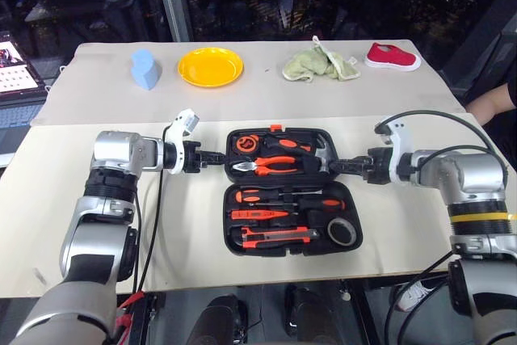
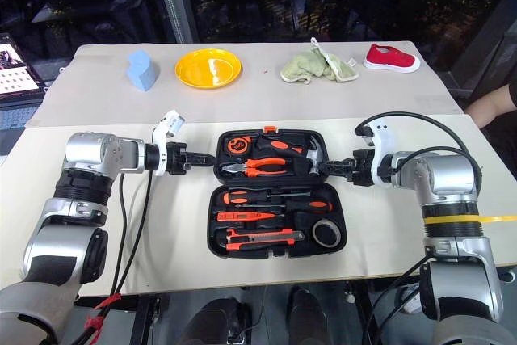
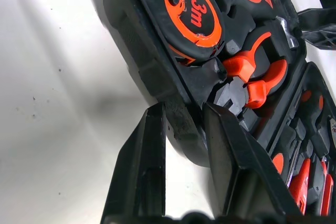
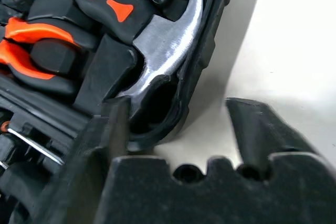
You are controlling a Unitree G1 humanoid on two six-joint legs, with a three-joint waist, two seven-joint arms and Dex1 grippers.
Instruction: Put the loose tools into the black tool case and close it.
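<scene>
Tools lay seated in their moulded recesses, so the packing half of the job looked done to us: the two screwdrivers [image 1: 284, 199], the slim tester [image 1: 260, 214], the knife [image 1: 277, 237] and the tape roll [image 1: 342, 231] all sat in the near half of the black case [image 1: 291, 189], which lay flat open on the worktop [image 1: 73, 224]. The pliers [image 1: 271, 166] and hammer [image 4: 168, 51] filled the far half. We had the left gripper [image 1: 215, 157] at that far half's left wall, its jaws straddling the rim [image 3: 181, 124], one finger [image 3: 144, 166] outside and one inside, nearly closed on the plastic; whether they were already pinching it we could not tell. The right gripper [image 1: 338, 166] mirrored it at the opposite wall beside the hammer head, jaws parted and only partly around the edge, one finger [image 4: 257, 129] standing clear over the worktop. We judged that both ends were taken so the lid half could swing over evenly on its hinge without the case twisting or skidding.
</scene>
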